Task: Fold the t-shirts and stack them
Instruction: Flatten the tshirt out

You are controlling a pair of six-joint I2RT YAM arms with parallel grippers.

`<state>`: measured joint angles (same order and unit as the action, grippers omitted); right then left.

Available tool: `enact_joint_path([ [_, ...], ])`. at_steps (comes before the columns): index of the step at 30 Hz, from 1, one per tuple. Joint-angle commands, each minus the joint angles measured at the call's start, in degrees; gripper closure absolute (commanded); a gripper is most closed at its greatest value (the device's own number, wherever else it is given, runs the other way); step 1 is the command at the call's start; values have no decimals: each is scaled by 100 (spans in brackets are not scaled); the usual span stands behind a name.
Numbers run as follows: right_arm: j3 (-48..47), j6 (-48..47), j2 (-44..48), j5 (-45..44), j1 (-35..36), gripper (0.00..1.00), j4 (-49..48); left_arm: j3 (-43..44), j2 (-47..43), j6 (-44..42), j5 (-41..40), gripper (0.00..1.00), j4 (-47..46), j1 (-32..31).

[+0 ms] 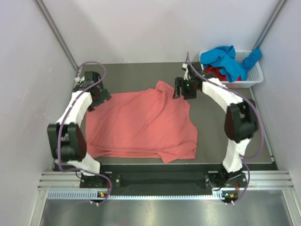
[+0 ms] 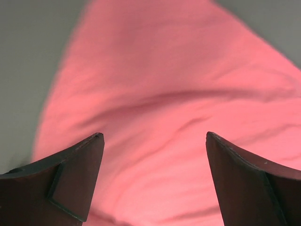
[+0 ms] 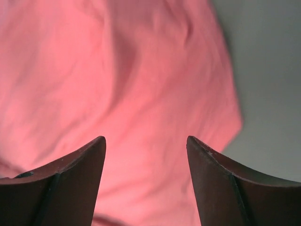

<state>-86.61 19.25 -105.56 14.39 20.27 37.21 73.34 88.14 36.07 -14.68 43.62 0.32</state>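
One dark table (image 1: 141, 70). One salmon-pink t-shirt (image 1: 141, 125) lies spread flat over the table's middle, wrinkled, with the near right corner folded over and a bump of cloth at the far edge. Two arms: the left arm (image 1: 75, 122) reaches to the shirt's far left corner, the right arm (image 1: 235, 122) to its far edge. One white basket (image 1: 251, 77) sits at the table's far right corner and holds blue cloth (image 1: 225, 59) on top, one shirt or two, can't tell, and one dark red t-shirt (image 1: 217, 73) under it. The left fingers (image 2: 70, 179) are spread apart above pink cloth with nothing between them. The right fingers (image 3: 61, 188) are also apart over the shirt's edge; contact with the cloth can't be told.
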Motion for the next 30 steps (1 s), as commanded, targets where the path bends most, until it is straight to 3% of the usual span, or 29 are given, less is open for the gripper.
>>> enact_joint_path([
  [1, -1414, -658, -850, -367, 126, 30, -118, 547, 904, -944, 1431, 7, -1162, -14],
  [7, -2947, -852, -2117, -411, 372, 27, -214, 743, 1934, -1243, 1776, 6, -1706, -514],
  [15, -3582, -817, -2882, -455, 627, 28, -531, 1085, 2830, -954, 1530, 14, -1410, -858],
  [16, -3643, -774, -2935, -438, 636, 29, -522, 1129, 2884, -927, 1521, 18, -1356, -858],
  [19, -3592, -694, -3050, -455, 653, 39, -531, 1113, 3016, -804, 1512, 43, -1145, -858],
  [20, -3548, -711, -3058, -498, 671, 42, -522, 1077, 3008, -760, 1520, 60, -1145, -858],
  [24, -3310, -729, -3023, -560, 671, 57, -557, 867, 2815, -672, 1670, 84, -1040, -893],
  [27, -3109, -834, -2988, -604, 662, 71, -522, 499, 2490, -619, 1679, 100, -925, -954],
  [29, -2898, -905, -2813, -666, 662, 80, -583, 313, 2183, -584, 1722, 100, -881, -972],
  [30, -2766, -905, -2743, -683, 662, 91, -644, 199, 2086, -575, 1757, 100, -864, -998],
])
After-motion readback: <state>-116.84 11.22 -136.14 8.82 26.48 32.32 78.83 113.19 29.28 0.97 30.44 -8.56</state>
